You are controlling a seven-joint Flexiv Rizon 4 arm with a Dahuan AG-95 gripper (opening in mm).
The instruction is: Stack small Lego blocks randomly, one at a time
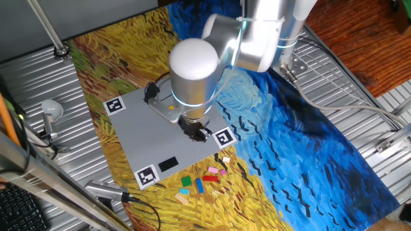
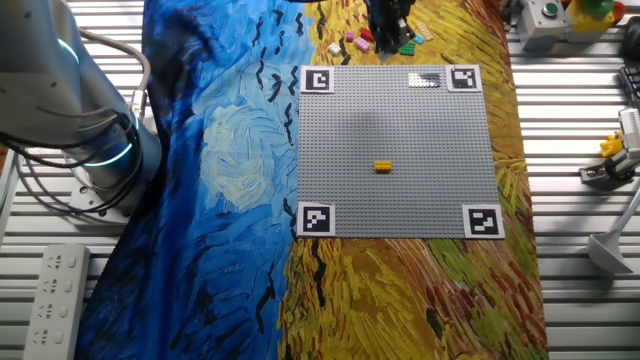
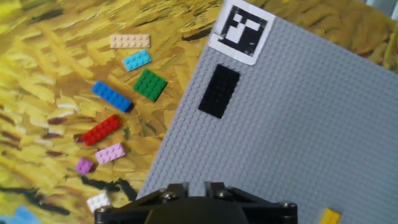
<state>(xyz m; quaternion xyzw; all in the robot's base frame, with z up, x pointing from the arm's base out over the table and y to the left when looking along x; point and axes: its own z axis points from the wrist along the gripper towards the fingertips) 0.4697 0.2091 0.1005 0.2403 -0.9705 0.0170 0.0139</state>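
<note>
Several small Lego blocks lie loose on the painted cloth beside the baseplate. In the hand view they are a tan one (image 3: 130, 41), teal (image 3: 137, 60), green (image 3: 150, 84), blue (image 3: 112, 96), red (image 3: 101, 130), pink (image 3: 109, 153), purple (image 3: 83, 165) and white (image 3: 98, 201). An orange-yellow block (image 2: 383, 167) sits alone on the grey baseplate (image 2: 400, 130). My gripper (image 1: 198, 131) hovers over the baseplate's edge near the loose blocks. Its fingers (image 3: 178, 188) stand a little apart with nothing between them.
A flat black rectangle (image 3: 219, 90) lies on the baseplate next to a black-and-white corner marker (image 3: 244, 26). More markers sit at the other corners (image 2: 317, 219). Cables and metal fixtures (image 1: 51, 112) stand on the slatted table around the cloth.
</note>
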